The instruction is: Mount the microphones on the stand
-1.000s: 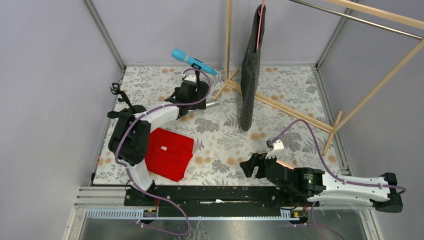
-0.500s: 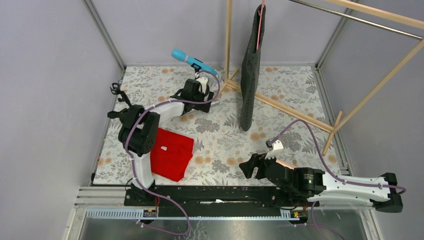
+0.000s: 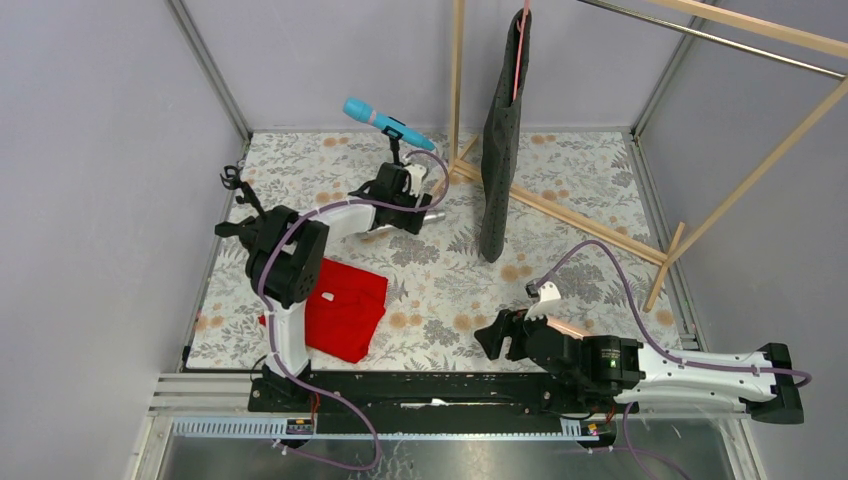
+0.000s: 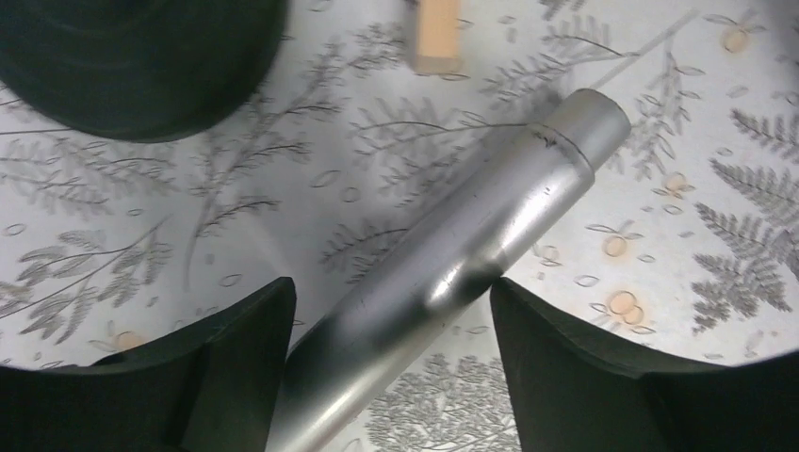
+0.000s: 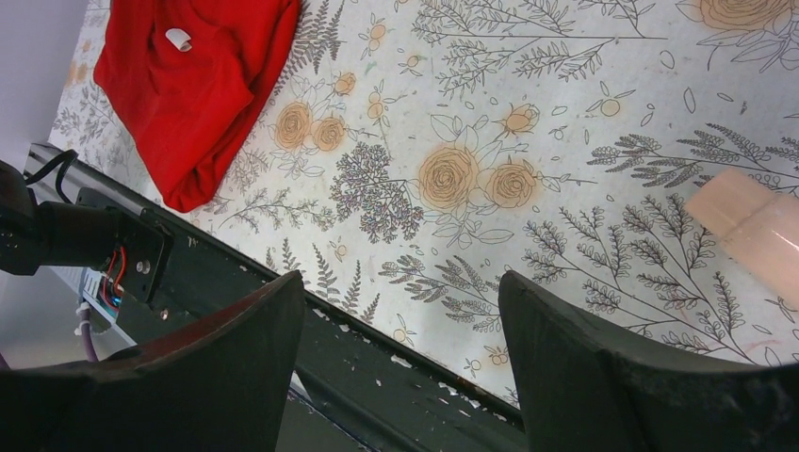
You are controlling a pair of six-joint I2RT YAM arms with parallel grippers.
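Near the stand's black base (image 4: pixel 132 66), the silver-grey microphone (image 4: pixel 490 217) lies on the tabletop (image 4: pixel 716 122). It runs diagonally, not squarely, between the parted fingers of the left tool (image 4: pixel 391 287). The right tool (image 5: pixel 400 301), also parted, is well apart.

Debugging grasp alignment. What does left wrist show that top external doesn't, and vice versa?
Left wrist only: close detail of the silver microphone, its handle running slantwise between the fingers of the left hand, plus the edge of a black round base.
Top external only: the cyan microphone up on its stand, the red cloth, the dark garment hanging from the wooden rack, and the right hand, open, low over the table.
Both: left hand, silver microphone, floral table cover.
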